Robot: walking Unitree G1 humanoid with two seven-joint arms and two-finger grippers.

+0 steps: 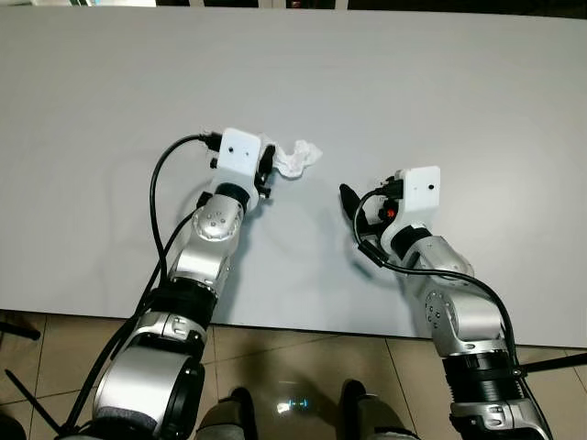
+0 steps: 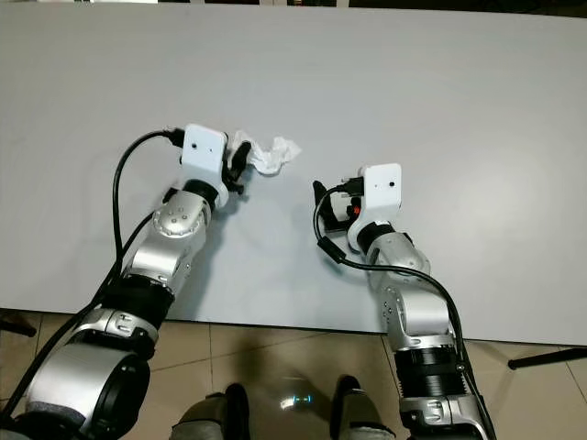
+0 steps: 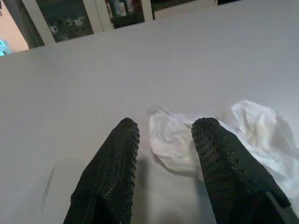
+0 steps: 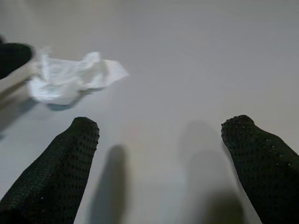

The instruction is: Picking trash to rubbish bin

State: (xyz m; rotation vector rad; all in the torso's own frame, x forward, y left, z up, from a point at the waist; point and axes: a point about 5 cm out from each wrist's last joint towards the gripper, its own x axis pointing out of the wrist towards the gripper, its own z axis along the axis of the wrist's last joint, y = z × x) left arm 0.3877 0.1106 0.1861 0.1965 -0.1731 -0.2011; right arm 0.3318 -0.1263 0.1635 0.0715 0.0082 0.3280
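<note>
A crumpled white tissue [image 1: 300, 157] lies on the grey table [image 1: 413, 82], a little left of the middle. My left gripper [image 1: 268, 170] is low over the table at the tissue's near edge. Its fingers [image 3: 117, 163] are open, and part of the tissue [image 3: 175, 140] lies between the two tips while the rest spreads past the right-hand one. My right gripper [image 1: 359, 207] hovers over bare table to the right of the tissue, a hand's width away, with its fingers [image 4: 70, 158] wide open and nothing between them. The tissue [image 4: 70, 79] also lies ahead of it.
The table's front edge [image 1: 303, 328] runs just before my body, with tiled floor [image 1: 293, 362] below it. A dark rod [image 1: 555, 364] crosses the floor at the right. Glass-fronted cabinets [image 3: 74, 18] stand beyond the table's far side.
</note>
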